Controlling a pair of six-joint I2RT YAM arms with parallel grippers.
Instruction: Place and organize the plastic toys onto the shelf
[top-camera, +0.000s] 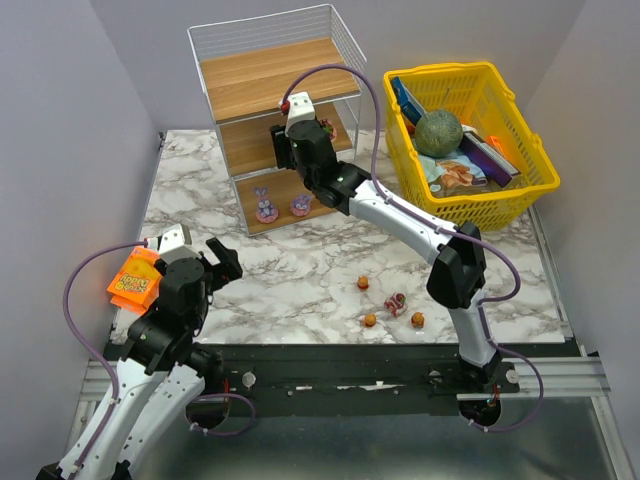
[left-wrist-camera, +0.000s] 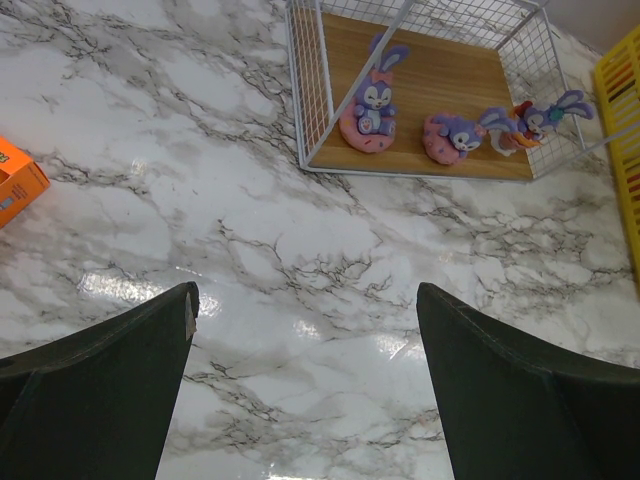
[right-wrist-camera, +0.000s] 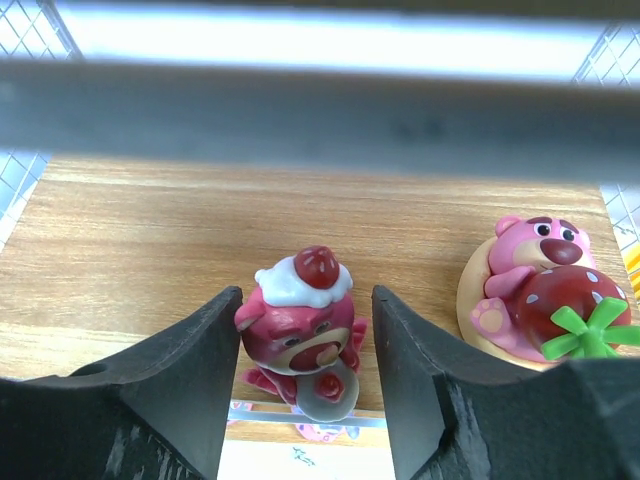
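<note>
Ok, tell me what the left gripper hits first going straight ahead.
Probably the marble tabletop, as the left gripper tilts down at it; the shelf with its bunny toys sits farther on. Depth is unclear.

White marble table (top-camera: 300, 270) with grey veins. The shelf (top-camera: 270, 80) has white wire and brown wood-grain boards. Purple bunnies (left-wrist-camera: 375, 100) on pink bases; pink-red bears (right-wrist-camera: 300, 320), one white-capped. Yellow basket (top-camera: 520, 190), mottled green ball (top-camera: 438, 132), orange packet (top-camera: 133, 282).
</note>
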